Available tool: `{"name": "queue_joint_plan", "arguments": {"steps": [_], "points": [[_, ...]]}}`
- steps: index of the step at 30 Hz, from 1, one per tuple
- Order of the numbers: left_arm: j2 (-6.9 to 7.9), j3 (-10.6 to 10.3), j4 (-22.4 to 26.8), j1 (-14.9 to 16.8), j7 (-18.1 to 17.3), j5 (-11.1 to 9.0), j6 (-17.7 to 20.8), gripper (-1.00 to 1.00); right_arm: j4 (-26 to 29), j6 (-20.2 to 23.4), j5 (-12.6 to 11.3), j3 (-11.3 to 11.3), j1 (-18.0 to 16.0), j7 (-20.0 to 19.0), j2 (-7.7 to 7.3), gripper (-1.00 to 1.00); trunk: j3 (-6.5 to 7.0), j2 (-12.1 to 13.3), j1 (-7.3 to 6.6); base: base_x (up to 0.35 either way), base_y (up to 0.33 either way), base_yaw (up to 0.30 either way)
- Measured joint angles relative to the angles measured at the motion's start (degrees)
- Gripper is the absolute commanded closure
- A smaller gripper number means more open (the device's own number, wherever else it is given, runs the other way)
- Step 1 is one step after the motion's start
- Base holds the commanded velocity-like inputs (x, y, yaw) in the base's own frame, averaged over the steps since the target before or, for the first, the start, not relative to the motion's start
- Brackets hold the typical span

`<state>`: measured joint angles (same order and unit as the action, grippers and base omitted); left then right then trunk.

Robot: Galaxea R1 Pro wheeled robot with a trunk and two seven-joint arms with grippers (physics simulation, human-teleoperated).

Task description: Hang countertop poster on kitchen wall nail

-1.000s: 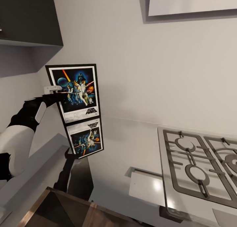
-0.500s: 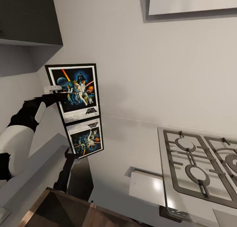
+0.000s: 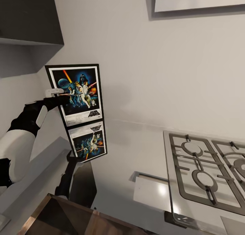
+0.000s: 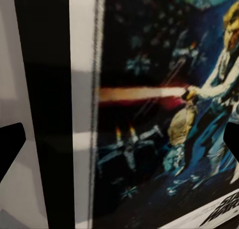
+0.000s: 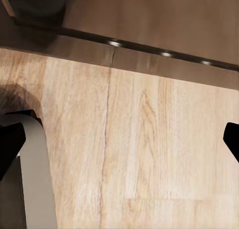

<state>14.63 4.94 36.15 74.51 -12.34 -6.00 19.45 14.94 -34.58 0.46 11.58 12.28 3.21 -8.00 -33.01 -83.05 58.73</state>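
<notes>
In the head view we saw the left gripper [image 3: 63, 99] at the left edge of the poster [image 3: 76, 93], its fingers wide open, not gripping the black frame. The poster stood upright against the pale grey wall [image 3: 163, 68], its lower edge meeting the glossy tabletop [image 3: 136, 153], which mirrored the print just beneath it. The steel gas hob [image 3: 204, 170] lay well apart to the right, and a dark wall cabinet [image 3: 29, 17] hung above the arm.

The left wrist view added what the head view could not: the poster [image 4: 164, 109] close up, its black frame and white border beside the dark blue artwork, with dark fingers [image 4: 10, 142] at either side.

The right wrist view showed a wooden floor [image 5: 134, 149] between dark fingers [image 5: 10, 139] set wide apart, nothing between them.
</notes>
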Motion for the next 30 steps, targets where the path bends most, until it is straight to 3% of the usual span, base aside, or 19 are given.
{"name": "queue_joint_plan", "arguments": {"steps": [9,30], "points": [[-0.02,0.0,0.0,0.0,-2.6,0.2,0.0,-1.0,0.0,0.0,0.0,0.0,0.0,0.0,0.0,-1.0,-0.22,0.0,0.0,0.0,0.0,0.0],[0.06,0.0,0.0,0.0,-3.0,0.1,0.0,-1.0,0.0,0.0,0.0,0.0,0.0,0.0,0.0,-1.0,-0.75,0.0,0.0,0.0,0.0,0.0]]}}
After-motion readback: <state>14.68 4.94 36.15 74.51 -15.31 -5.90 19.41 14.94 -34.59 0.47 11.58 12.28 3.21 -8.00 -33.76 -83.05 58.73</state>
